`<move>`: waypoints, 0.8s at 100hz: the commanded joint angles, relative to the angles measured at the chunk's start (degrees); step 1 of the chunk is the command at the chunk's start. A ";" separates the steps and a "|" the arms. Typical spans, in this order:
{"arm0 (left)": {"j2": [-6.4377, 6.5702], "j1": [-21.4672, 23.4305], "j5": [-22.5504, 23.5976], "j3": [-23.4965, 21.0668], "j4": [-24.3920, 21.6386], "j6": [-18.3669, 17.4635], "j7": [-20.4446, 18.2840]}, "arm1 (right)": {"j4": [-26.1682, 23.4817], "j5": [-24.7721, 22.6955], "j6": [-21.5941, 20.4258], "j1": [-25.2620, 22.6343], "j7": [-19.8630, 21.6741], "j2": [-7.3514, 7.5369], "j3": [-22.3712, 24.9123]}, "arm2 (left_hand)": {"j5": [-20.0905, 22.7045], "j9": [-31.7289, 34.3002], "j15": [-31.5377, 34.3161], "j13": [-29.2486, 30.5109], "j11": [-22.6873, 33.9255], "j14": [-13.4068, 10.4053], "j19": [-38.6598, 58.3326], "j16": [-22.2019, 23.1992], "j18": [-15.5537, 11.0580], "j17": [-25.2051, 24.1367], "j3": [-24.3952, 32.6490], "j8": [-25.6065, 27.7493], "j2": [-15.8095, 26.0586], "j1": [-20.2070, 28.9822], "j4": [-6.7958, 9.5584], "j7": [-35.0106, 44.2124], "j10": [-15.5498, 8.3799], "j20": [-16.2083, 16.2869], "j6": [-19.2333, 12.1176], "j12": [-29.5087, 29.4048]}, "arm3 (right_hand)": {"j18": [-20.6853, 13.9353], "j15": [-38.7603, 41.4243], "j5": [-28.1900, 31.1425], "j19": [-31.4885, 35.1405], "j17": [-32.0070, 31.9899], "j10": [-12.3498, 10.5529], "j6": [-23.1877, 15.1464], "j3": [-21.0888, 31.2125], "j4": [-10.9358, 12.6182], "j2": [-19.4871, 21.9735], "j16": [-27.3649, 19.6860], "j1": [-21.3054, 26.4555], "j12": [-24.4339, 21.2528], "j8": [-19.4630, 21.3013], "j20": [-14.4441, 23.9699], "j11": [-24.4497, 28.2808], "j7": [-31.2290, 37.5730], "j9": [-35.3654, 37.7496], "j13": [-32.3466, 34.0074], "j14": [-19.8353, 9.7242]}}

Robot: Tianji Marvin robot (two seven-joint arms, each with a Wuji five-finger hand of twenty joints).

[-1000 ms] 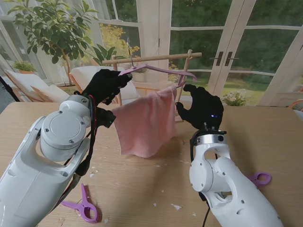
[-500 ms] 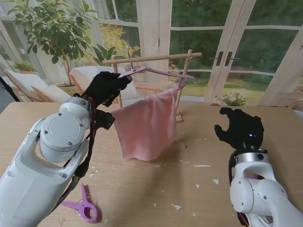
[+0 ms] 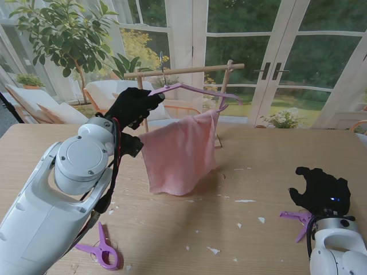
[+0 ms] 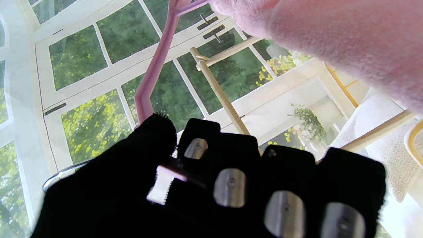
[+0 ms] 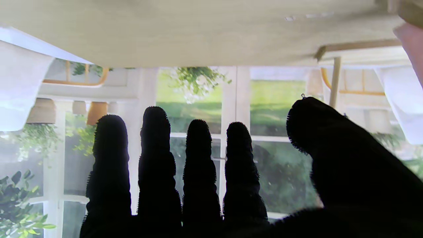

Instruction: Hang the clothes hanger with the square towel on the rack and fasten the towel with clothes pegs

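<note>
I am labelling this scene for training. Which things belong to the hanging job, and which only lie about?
For the job:
- pink plastic clothes hanger, held by left hand
- pink square towel
- wooden rack
- purple clothes peg near left arm
- purple clothes peg by open right hand

Lying about:
- small white scraps on table

One pink hanger [image 3: 195, 90], one pink towel [image 3: 179, 152], one wooden rack [image 3: 183, 71] and two purple pegs [image 3: 101, 248] [image 3: 296, 220] share one table [image 3: 189, 229].
</note>
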 commanded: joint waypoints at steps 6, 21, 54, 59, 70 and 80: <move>-0.20 -0.36 0.03 0.04 -0.19 -0.34 -1.11 | 2.81 -0.69 -0.23 -1.19 2.07 0.10 0.97 | 3.52 2.76 6.81 2.26 3.75 -0.45 17.41 0.25 -1.37 1.72 -0.45 2.12 0.64 -0.94 0.81 1.16 -2.41 3.39 1.90 0.00 | -1.13 -2.69 -2.31 -3.73 -3.99 -1.71 -1.76 -1.09 2.28 1.49 -0.62 -0.14 0.31 0.67 21.73 -0.04 -0.94 -3.90 -5.00 -1.31; -0.16 -0.64 0.13 0.23 -0.06 -0.36 -1.30 | 4.32 -0.78 -1.83 -1.84 5.22 0.48 2.33 | 3.38 2.75 6.81 2.26 3.71 -0.47 17.41 0.24 -1.41 1.73 -0.53 2.12 0.71 -0.94 0.81 1.14 -2.51 3.38 1.74 -0.01 | -2.22 -7.44 -5.61 -10.85 -9.27 -2.59 -2.33 -2.07 2.04 1.82 -3.28 -1.23 -0.80 1.14 20.81 -1.74 -2.95 -9.99 -11.97 -2.74; -0.21 -1.44 -0.05 0.69 0.49 -0.61 -1.43 | 5.85 -2.08 -3.07 -2.06 9.48 1.14 1.96 | 3.43 2.76 6.82 2.26 3.70 -0.49 17.41 0.22 -1.40 1.72 -0.50 2.12 0.70 -0.94 0.82 1.17 -2.52 3.38 1.81 -0.01 | -3.59 -10.24 -8.16 -16.64 -12.68 -2.91 -4.69 -2.97 2.15 1.35 -5.13 -0.27 -1.40 1.98 21.39 -1.72 -5.25 -15.31 -18.18 -4.55; -0.21 -1.40 -0.06 0.68 0.46 -0.65 -1.41 | 6.36 -2.94 -2.91 -1.71 10.02 1.27 1.69 | 3.45 2.76 6.82 2.26 3.70 -0.48 17.41 0.21 -1.41 1.72 -0.49 2.12 0.67 -0.97 0.82 1.19 -2.52 3.37 1.73 -0.01 | -3.76 -10.22 -8.25 -17.04 -12.65 -3.22 -5.72 -2.24 2.35 0.67 -5.21 0.83 -1.39 2.10 21.59 -1.53 -5.52 -15.61 -18.41 -4.78; -0.19 -1.28 0.01 0.63 0.38 -0.70 -1.40 | 8.01 -3.68 -2.76 -0.66 11.01 1.52 1.22 | 3.53 2.75 6.83 2.26 3.68 -0.49 17.41 0.21 -1.44 1.73 -0.46 2.12 0.67 -0.96 0.82 1.20 -2.57 3.37 1.87 -0.02 | -4.31 -9.92 -8.47 -18.63 -12.63 -3.99 -7.95 2.99 2.18 -2.12 -5.62 2.09 -1.44 3.33 23.24 -0.39 -7.03 -16.50 -19.09 -5.22; -0.20 -1.26 0.03 0.64 0.34 -0.67 -1.36 | 9.77 -3.94 -3.03 0.27 11.60 1.76 0.68 | 3.53 2.76 6.83 2.26 3.67 -0.48 17.41 0.21 -1.43 1.72 -0.49 2.12 0.68 -0.95 0.81 1.20 -2.62 3.37 1.89 -0.02 | -4.38 -9.45 -8.06 -18.83 -12.32 -4.28 -8.87 5.93 1.90 -4.27 -5.53 2.83 -1.42 3.96 23.97 0.16 -7.41 -16.45 -18.76 -5.29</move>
